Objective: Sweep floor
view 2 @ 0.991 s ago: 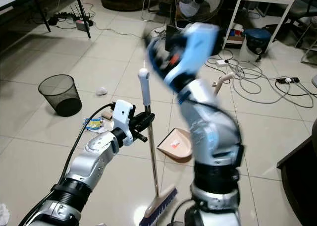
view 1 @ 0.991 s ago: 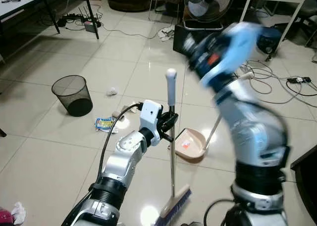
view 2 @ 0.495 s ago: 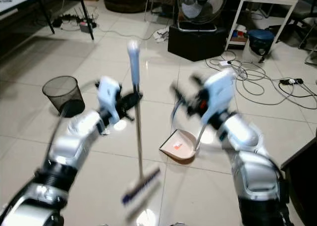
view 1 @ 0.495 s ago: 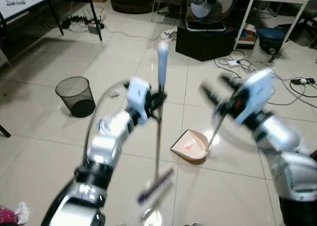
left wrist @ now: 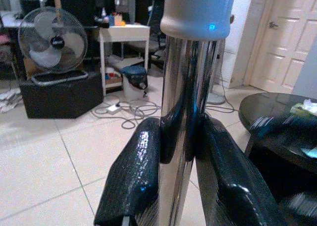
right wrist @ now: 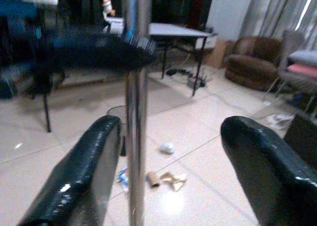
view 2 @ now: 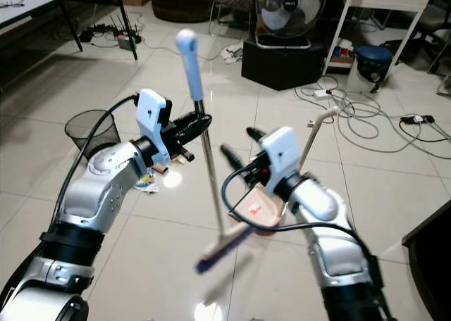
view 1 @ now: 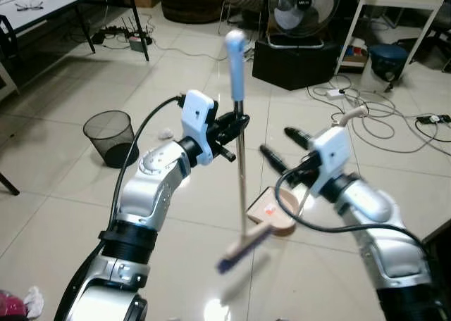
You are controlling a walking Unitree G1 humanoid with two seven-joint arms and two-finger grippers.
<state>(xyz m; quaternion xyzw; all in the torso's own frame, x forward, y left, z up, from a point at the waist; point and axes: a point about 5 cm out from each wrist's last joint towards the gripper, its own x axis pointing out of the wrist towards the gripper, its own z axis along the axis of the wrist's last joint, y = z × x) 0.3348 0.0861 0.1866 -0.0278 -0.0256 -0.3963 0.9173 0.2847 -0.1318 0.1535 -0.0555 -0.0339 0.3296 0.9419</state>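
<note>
Tiled floor (view 1: 84, 215) strewn with litter near a bin (view 1: 110, 134): the left gripper (view 1: 236, 124) pinches the broom (view 1: 238, 180) shaft upright — its head now lifted and blurred, no longer resting down. The right gripper (view 1: 280, 146), fingers spread, has swung in beside the shaft — a two-handed grip looks imminent.

broom (view 1: 240, 167): chrome shaft, pale blue grip on top, near upright; brush head blurred, off floor.

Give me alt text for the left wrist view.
The left tool is clamped on the shiny metal broom handle, just below its pale blue grip. Behind stand a fan, a white side table and a white door.
</note>
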